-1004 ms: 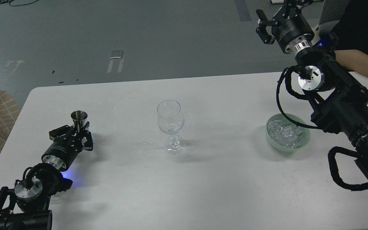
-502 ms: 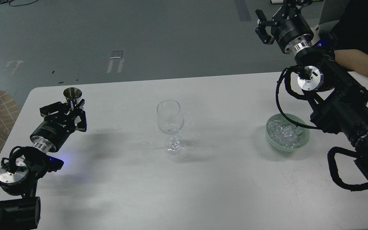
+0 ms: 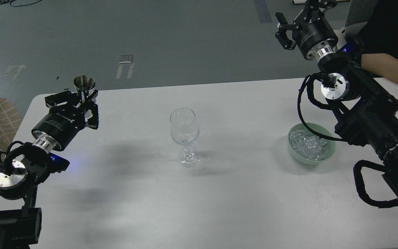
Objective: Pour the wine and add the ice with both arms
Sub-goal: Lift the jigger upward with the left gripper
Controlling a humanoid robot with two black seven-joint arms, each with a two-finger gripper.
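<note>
The left gripper [image 3: 81, 103], jaws clenched on a small metal cup [image 3: 84, 84], has lifted it off the worktop [image 3: 219, 207] toward the wine glass [image 3: 184, 129]; pouring looks next. The right gripper [image 3: 283, 29] waits upper right, jaws released.

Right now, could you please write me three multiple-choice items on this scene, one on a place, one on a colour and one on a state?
1. Where does the clear stemmed wine glass stand on the white table?
A. near the middle
B. at the right edge
C. inside the bowl

2. What colour is the round bowl holding the small clear ice cubes?
A. red
B. pale green
C. black

3. What is the left gripper doing?
A. lying open on the table
B. gripping the glass stem
C. holding the small steel measuring cup upright

Answers: 1 A, it stands between the arms; 2 B, its rim is pale green; 3 C, the cup's mouth faces up above the fingers.
</note>
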